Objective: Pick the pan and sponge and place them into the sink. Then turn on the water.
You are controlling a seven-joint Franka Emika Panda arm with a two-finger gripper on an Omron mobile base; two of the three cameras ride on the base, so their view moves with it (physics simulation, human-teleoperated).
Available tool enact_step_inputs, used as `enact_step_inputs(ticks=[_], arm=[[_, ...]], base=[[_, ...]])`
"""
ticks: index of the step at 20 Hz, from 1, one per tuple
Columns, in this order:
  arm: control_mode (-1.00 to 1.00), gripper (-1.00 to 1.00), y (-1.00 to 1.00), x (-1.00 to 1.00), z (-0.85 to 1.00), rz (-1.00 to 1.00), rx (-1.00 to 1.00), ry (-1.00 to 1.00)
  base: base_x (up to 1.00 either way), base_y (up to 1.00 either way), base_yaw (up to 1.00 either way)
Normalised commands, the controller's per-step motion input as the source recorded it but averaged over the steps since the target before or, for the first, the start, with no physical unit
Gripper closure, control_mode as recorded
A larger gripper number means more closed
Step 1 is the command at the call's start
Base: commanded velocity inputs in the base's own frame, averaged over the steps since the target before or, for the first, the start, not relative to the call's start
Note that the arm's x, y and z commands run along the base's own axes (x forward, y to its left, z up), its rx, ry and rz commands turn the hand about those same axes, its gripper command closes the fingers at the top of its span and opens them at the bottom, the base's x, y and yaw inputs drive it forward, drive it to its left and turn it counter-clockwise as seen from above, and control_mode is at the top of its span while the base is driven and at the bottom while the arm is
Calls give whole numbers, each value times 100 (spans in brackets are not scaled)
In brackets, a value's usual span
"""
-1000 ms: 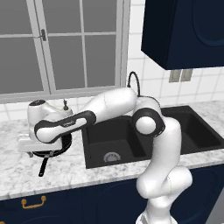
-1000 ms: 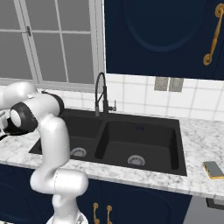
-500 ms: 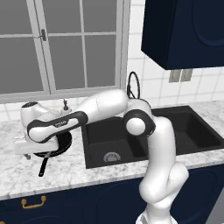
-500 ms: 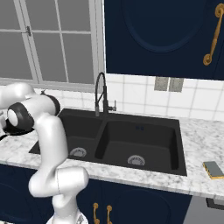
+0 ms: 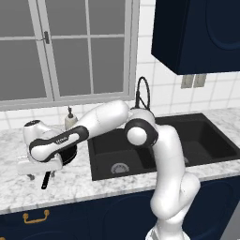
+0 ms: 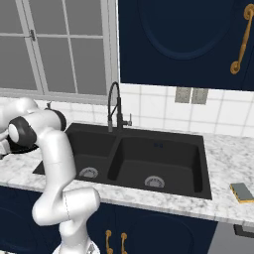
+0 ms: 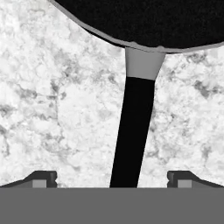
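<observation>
Gripper (image 7: pixel 112 178) jaws stood wide apart, straddling pan (image 7: pixel 144 22) handle at frame bottom, not clamped. Pan sat on counter (image 5: pixel 18 187), lower left of left base view. Sponge (image 6: pixel 242 192) lay lower right, beyond sink (image 6: pixel 149 163).

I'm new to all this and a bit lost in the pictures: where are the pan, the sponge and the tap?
pan (image 7: pixel 131 135): hand view, on its long black handle.
sponge (image 6: pixel 242 192): right base view, on its greenish top face.
tap (image 6: pixel 114 105): right base view, on the dark arched spring neck.

A beige soap bottle (image 5: pixel 70 120) stands on the marble counter (image 5: pixel 93 185).
</observation>
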Motion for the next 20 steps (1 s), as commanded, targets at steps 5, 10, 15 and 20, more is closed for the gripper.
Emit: enact_step_inputs(ticks=[5, 10, 15, 20], arm=[[-100, -100, -1, 0, -38, 0, 0, 0], [-100, -100, -1, 0, -30, 0, 2, 0], [-100, 100, 0, 0, -10, 0, 3, 0], [-100, 100, 0, 0, 0, 0, 0, 0]], base=[[0, 0, 0], [0, 0, 0], [0, 0, 0], [0, 0, 0]])
